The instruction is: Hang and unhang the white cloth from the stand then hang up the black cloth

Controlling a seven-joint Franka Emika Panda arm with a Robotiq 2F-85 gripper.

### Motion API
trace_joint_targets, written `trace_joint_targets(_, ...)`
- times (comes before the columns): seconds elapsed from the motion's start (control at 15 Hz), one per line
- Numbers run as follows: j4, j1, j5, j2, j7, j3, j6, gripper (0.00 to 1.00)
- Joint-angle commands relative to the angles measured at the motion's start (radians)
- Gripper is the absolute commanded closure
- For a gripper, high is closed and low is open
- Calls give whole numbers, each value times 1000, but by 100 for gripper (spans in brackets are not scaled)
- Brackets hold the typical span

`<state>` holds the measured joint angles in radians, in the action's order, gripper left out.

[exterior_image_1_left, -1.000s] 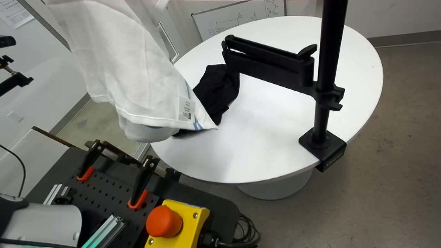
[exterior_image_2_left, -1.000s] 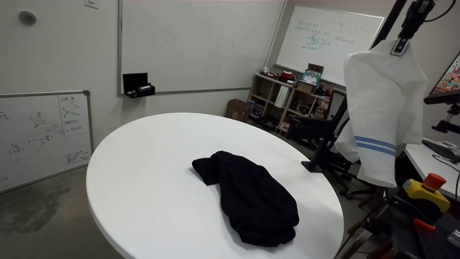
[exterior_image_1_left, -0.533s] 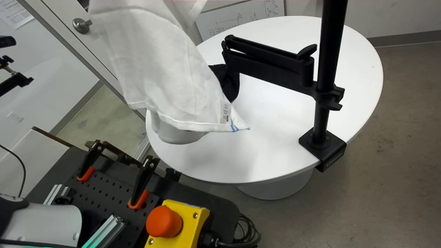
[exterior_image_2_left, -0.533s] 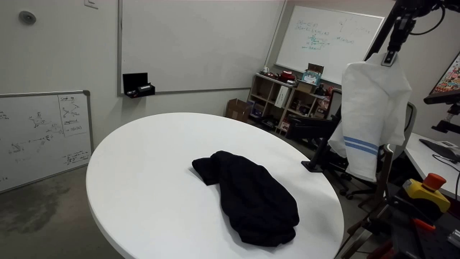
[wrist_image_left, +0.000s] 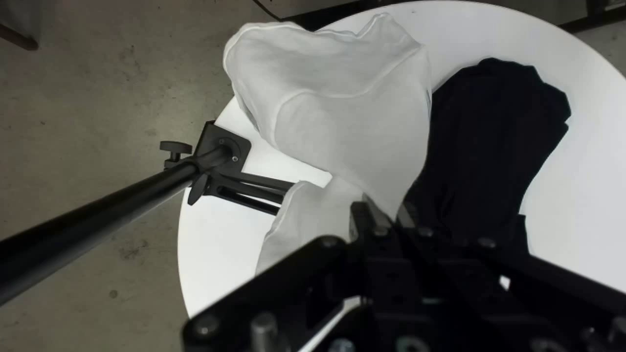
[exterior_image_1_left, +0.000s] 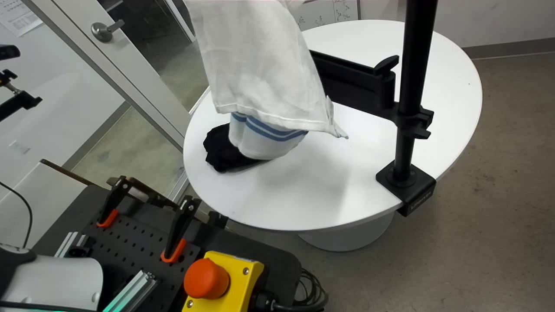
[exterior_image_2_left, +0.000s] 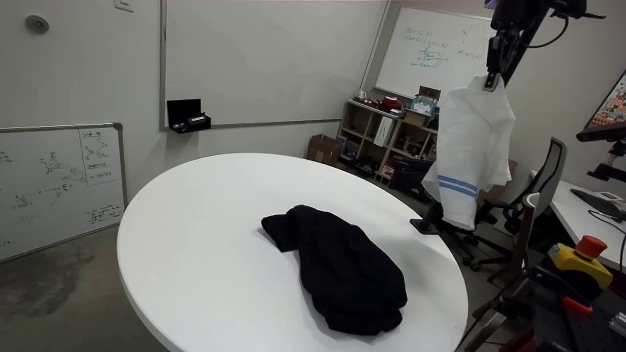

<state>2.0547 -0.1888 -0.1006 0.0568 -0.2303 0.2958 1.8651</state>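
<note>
My gripper is shut on the white cloth, pinching it near one end, in an exterior view and in the wrist view. The white cloth, with blue stripes near its lower edge, hangs freely below it in both exterior views and the wrist view. The black stand has a flat sideways arm; the cloth hides its free end. Contact between them cannot be told. The black cloth lies crumpled on the table.
The round white table carries the stand, clamped at its edge. A dark bench with clamps and a yellow emergency-stop box stands beside it. A chair is behind.
My gripper has carried the white cloth over the table toward the stand. The cloth now overlaps the arm's free end in an exterior view. The black cloth and the stand have not moved.
</note>
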Motion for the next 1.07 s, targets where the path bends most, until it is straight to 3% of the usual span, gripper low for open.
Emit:
trace_joint_targets(0.0,-145,-16,-6,-142,92,-25,-32,99)
trace_joint_targets(1.0,-674,-29,-27,-639,367,-36,-222,99)
